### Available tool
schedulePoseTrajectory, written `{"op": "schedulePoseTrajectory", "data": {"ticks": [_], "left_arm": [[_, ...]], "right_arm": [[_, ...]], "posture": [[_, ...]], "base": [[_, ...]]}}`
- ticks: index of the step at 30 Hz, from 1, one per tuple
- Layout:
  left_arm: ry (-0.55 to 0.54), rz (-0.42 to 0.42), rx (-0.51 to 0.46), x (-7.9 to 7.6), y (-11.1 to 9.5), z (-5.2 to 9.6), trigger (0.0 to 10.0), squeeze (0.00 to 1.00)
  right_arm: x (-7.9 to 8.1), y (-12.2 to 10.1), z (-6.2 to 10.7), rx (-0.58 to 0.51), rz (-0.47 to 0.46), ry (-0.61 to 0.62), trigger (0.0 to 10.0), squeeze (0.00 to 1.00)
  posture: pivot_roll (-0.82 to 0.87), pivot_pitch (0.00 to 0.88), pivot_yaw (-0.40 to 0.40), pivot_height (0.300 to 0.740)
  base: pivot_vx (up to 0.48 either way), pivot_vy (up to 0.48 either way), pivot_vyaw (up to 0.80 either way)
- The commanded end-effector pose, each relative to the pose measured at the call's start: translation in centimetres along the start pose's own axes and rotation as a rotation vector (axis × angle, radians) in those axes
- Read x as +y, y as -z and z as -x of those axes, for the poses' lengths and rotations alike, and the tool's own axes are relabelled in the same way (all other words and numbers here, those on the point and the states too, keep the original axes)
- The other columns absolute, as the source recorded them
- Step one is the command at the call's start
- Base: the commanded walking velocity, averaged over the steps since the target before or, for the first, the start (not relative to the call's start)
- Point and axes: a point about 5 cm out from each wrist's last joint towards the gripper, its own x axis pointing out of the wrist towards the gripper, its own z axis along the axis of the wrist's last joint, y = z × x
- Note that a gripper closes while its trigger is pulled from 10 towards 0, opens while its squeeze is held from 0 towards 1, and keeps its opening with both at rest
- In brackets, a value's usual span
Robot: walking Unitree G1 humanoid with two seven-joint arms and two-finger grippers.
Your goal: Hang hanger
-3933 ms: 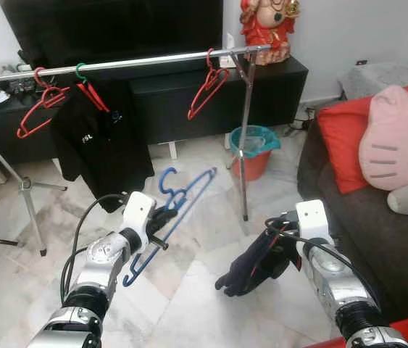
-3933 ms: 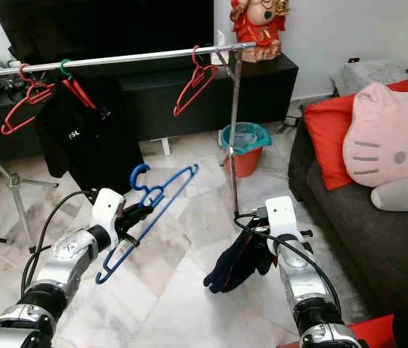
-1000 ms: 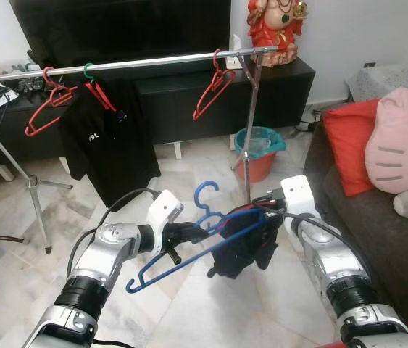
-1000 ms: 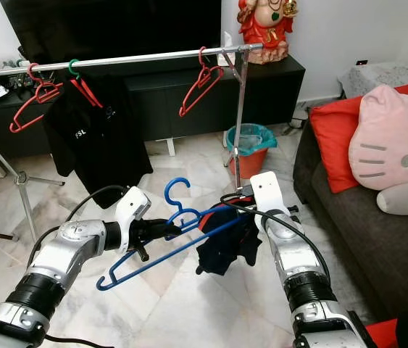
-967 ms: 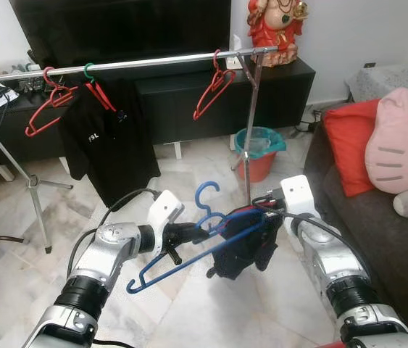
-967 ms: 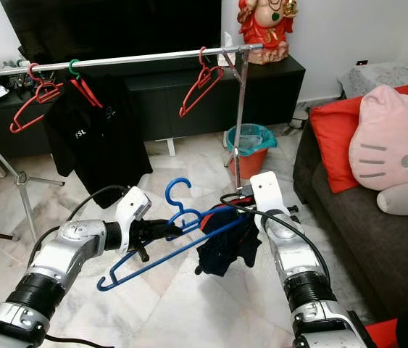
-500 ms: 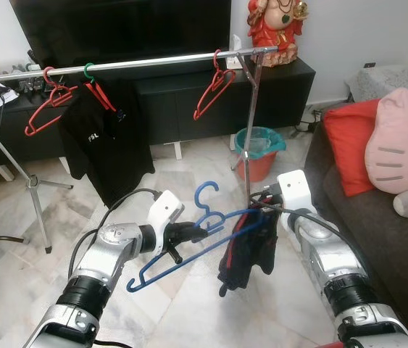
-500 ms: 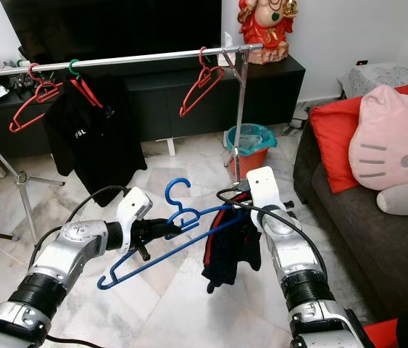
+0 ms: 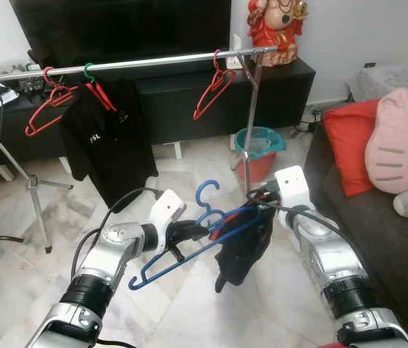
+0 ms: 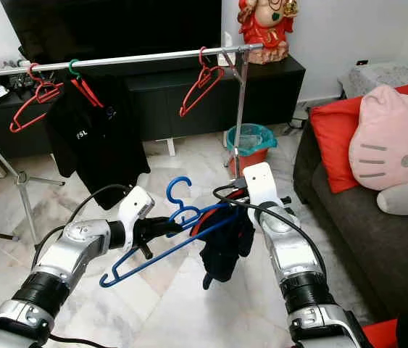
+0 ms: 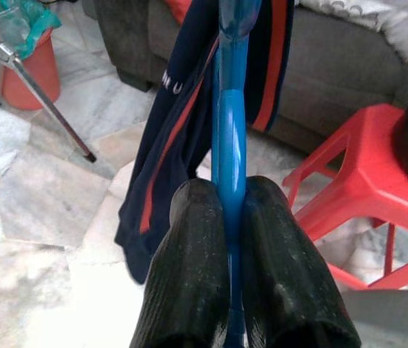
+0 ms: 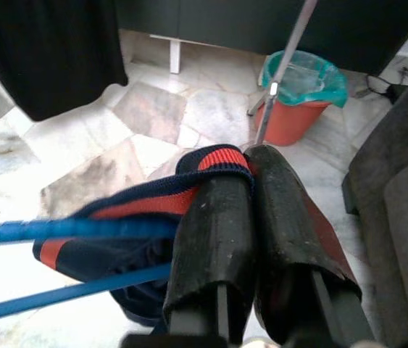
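Hanger status: your left gripper (image 11: 230, 210) is clenching the blue plastic hanger (image 9: 189, 243) just below its hook, holding it tilted over the marble floor (image 9: 15, 261), its lower end pointing toward 7 o'clock. Your right gripper (image 12: 251, 181) is pinching the red-trimmed edge of the navy garment (image 9: 241, 246), which is hanging behind the hanger's upper arm at 3 o'clock of the hook. Toward 12 o'clock, the silver clothes rail (image 9: 138, 64) is carrying three red hangers and a black shirt (image 9: 106, 148).
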Motion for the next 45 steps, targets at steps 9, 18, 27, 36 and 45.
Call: {"op": "schedulePoseTrajectory", "data": {"ticks": [9, 18, 27, 36, 45], "left_arm": [[-0.048, -0.035, 0.024, 0.5, -0.4, -0.4, 10.0, 0.0], [-0.12, -0.047, 0.038, 1.3, -0.4, -0.3, 10.0, 0.0], [-0.122, -0.065, 0.046, 1.3, -0.3, -0.6, 10.0, 0.0], [-0.053, -0.058, -0.025, 0.8, -1.2, -0.8, 10.0, 0.0], [0.077, -0.015, -0.089, -0.1, -2.0, -0.7, 10.0, 0.0]], "right_arm": [[1.0, -1.5, 1.0, -0.047, 0.0, -0.026, 10.0, 0.0], [1.5, -2.1, 1.8, -0.06, -0.001, -0.032, 10.0, 0.0], [3.0, -2.9, 3.3, -0.075, -0.025, -0.065, 10.0, 0.0], [4.4, -3.1, 4.3, -0.077, -0.044, -0.122, 10.0, 0.0], [5.7, -3.8, 4.8, -0.106, -0.031, -0.179, 10.0, 0.0]], "posture": [[-0.24, 0.0, 0.062, 0.74], [-0.24, 0.0, 0.065, 0.74], [-0.24, 0.0, 0.065, 0.74], [-0.25, 0.0, 0.066, 0.74], [-0.25, 0.0, 0.068, 0.74]], "base": [[0.0, 0.0, 0.0], [0.0, 0.0, 0.0], [0.0, 0.0, 0.0], [0.0, 0.0, 0.0], [0.0, 0.0, 0.0]]}}
